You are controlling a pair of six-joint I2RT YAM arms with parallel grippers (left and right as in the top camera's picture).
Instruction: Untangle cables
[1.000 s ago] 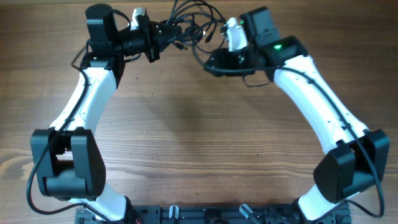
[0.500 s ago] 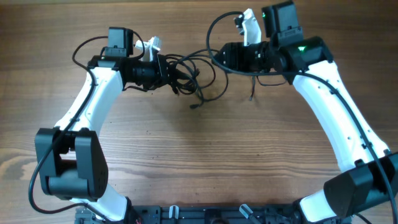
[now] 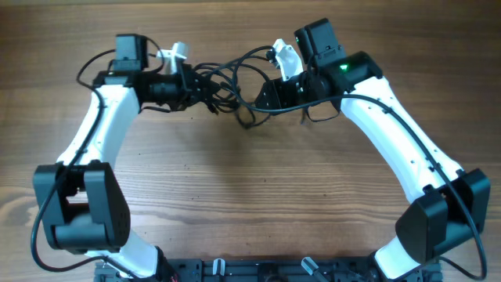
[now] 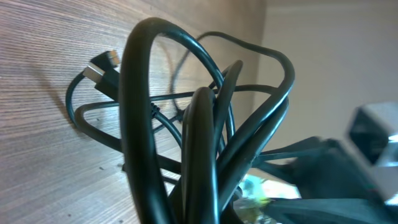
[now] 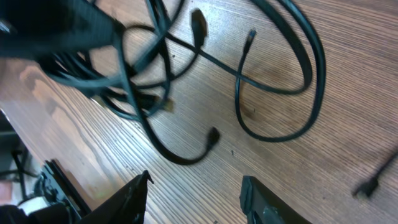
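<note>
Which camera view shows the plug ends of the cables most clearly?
The right wrist view: several plug ends hang apart above the table. The left wrist shows two plugs behind close cable loops; overhead they are tiny.

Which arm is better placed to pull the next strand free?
Right: the right end effector is open and empty above loose plug ends of the thin black cable tangle; left end effector seems clamped on that bundle, so it serves as anchor.

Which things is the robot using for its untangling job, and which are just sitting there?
For the job: tangle of thin black cables; left gripper, gripping it; right gripper, open.
Just there: brown wooden table; black rail at its near edge.
</note>
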